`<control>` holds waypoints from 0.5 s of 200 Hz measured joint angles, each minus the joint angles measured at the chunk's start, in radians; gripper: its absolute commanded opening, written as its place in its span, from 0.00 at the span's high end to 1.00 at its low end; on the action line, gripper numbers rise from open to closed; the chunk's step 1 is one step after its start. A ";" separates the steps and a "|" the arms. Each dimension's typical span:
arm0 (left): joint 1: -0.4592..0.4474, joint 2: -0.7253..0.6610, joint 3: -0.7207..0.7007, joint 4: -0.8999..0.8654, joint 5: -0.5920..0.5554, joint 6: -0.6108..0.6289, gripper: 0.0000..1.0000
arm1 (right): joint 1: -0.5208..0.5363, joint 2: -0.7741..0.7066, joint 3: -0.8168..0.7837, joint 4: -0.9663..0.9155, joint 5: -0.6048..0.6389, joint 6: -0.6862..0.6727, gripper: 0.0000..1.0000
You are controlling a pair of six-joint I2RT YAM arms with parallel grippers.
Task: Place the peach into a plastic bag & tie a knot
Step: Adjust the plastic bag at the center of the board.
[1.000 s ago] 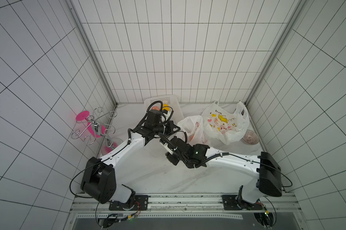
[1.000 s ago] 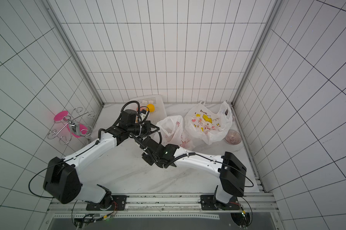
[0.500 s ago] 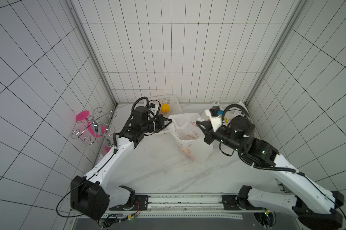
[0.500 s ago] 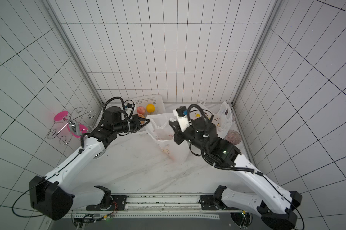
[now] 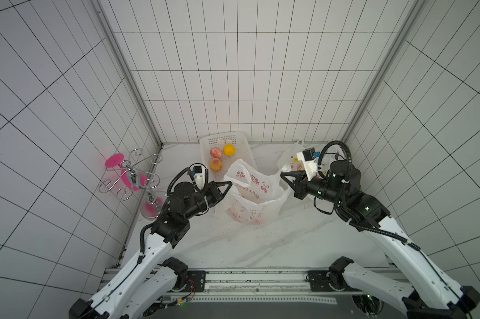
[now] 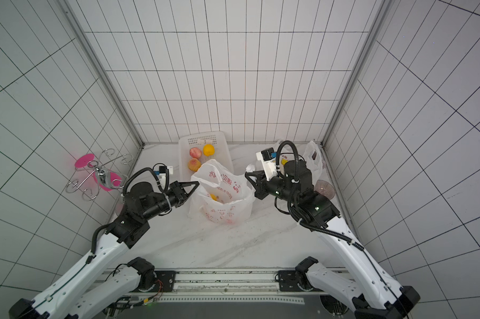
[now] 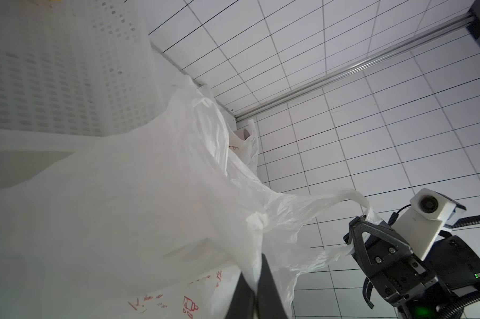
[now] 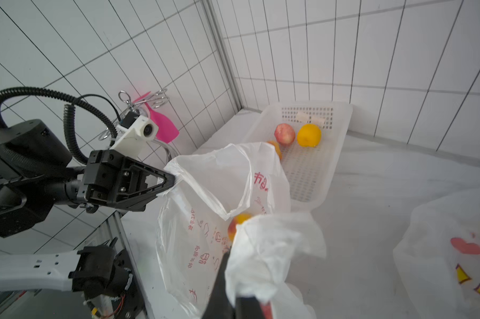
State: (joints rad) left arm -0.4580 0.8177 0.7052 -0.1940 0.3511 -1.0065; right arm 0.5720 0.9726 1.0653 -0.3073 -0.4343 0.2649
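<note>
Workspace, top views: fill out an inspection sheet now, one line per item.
Surface: white marbled tabletop.
Job's things: plastic bag standing open, a peach inside; two more peaches and an orange in the white basket.
Clutter: second printed bag, glass bowl, wire stand with pink utensil.
Grippers: left gripper and right gripper each shut on a bag handle, on opposite sides.
Cables: black conduit loops over both wrists, clear of the bag.
Surroundings: white tiled walls; nothing else seen.
</note>
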 measured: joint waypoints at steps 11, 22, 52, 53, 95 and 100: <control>0.000 -0.002 0.034 -0.123 -0.045 0.084 0.70 | 0.015 0.000 -0.043 0.007 -0.022 0.026 1.00; 0.000 -0.003 0.085 -0.229 -0.091 0.146 0.64 | 0.039 0.000 -0.077 0.011 -0.031 0.049 1.00; 0.003 0.008 0.288 -0.454 -0.186 0.349 0.51 | 0.132 -0.007 -0.130 0.025 -0.041 0.094 1.00; 0.003 0.009 0.293 -0.458 -0.188 0.352 0.51 | 0.136 -0.008 -0.132 0.026 -0.041 0.096 1.00; -0.065 0.130 0.603 -0.609 -0.230 0.527 0.46 | 0.171 -0.016 -0.169 0.064 -0.040 0.129 1.00; -0.097 0.156 0.642 -0.622 -0.237 0.548 0.46 | 0.170 -0.017 -0.171 0.068 -0.040 0.129 1.00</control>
State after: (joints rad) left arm -0.5549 0.9733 1.3476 -0.8158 0.1139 -0.4583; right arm 0.7422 0.9558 0.8940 -0.2394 -0.4740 0.3943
